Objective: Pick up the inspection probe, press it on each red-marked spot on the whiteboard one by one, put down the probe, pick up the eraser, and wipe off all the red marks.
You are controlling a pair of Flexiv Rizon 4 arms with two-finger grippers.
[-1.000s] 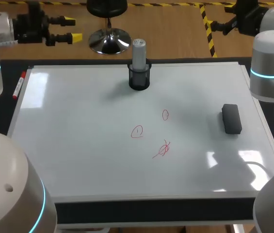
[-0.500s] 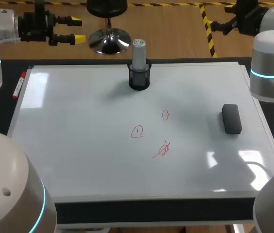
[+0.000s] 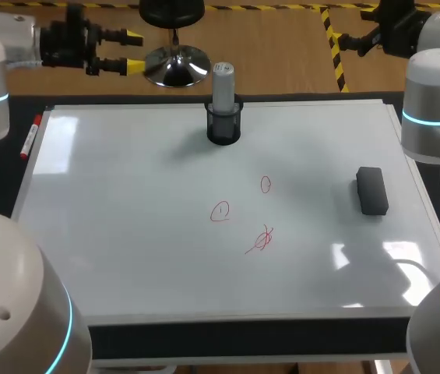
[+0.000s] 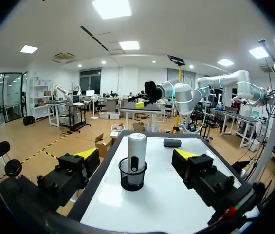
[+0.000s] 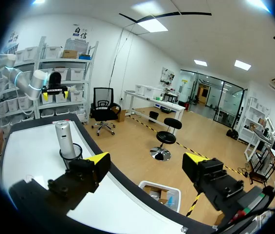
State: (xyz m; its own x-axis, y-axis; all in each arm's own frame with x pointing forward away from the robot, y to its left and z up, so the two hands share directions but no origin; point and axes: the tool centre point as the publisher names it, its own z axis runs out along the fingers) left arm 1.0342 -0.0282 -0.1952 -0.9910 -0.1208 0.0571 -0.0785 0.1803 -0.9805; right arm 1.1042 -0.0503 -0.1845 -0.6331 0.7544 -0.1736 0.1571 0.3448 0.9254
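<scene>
Off whiteboard (image 3: 126,234), L end effector (image 3: 133,51), R end effector (image 5: 146,159) wide open

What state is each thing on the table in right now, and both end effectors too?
Probe: upright in its holder, not gripped.
Holder: standing upright on the whiteboard.
Eraser: lying flat on the whiteboard, not gripped.
Red marks: three, not yet wiped.
Marker: lying flat beside the whiteboard.
Left end effector: open, empty.
Right end effector: open, empty.
</scene>
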